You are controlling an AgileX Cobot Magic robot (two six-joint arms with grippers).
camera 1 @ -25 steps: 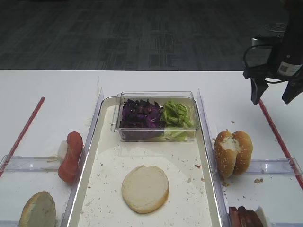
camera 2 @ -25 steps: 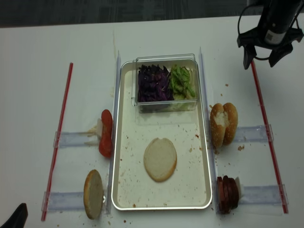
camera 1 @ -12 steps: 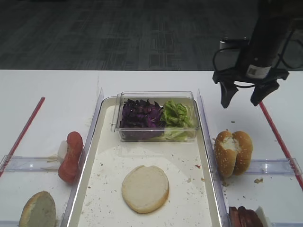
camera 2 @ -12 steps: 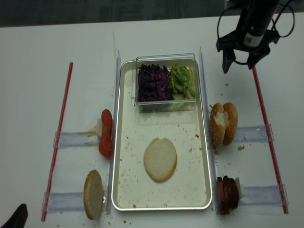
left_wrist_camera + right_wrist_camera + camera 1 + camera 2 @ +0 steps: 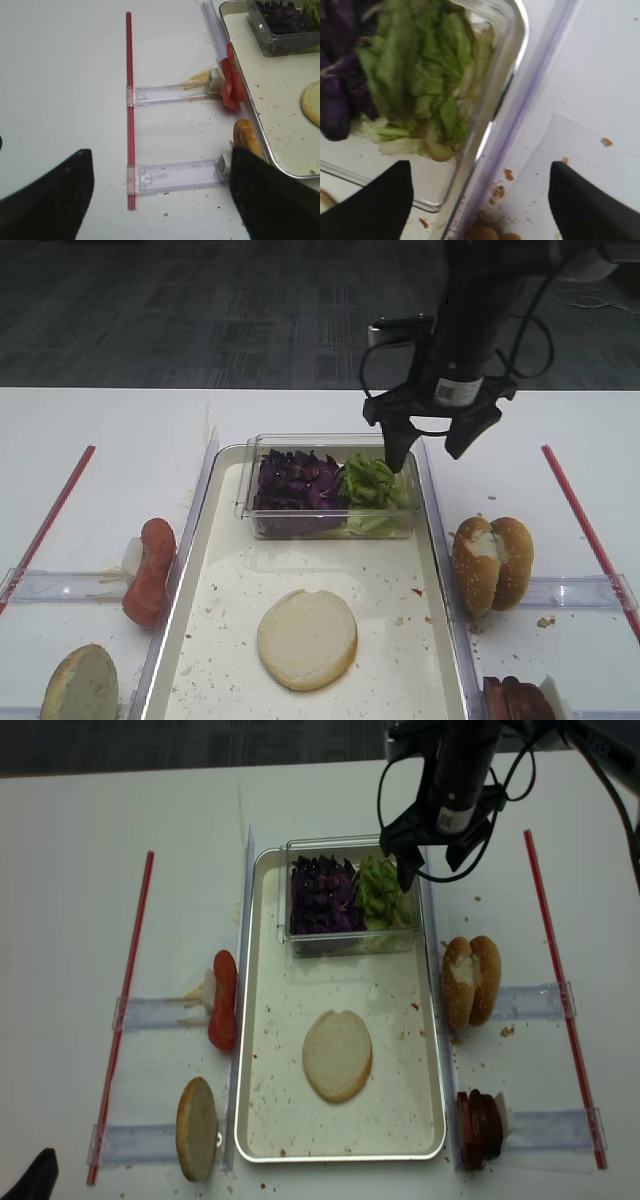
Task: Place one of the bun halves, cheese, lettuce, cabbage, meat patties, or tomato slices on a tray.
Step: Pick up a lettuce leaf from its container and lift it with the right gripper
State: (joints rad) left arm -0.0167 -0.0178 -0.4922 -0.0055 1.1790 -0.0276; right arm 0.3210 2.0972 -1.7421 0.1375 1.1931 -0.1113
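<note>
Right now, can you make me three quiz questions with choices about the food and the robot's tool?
1. Where is the bun half?
A. on the white tray
B. in the clear box
C. off the table

2. What colour is the cabbage?
A. orange
B. dark purple
C. white

3. How is the right tool?
A. shut on lettuce
B. shut on a bun
C. open, holding nothing

Answers: 1 A, it lies flat on the tray floor. 2 B, purple shreds sit beside the green lettuce in the clear box. 3 C, its fingers stand apart over the box's right end.
</note>
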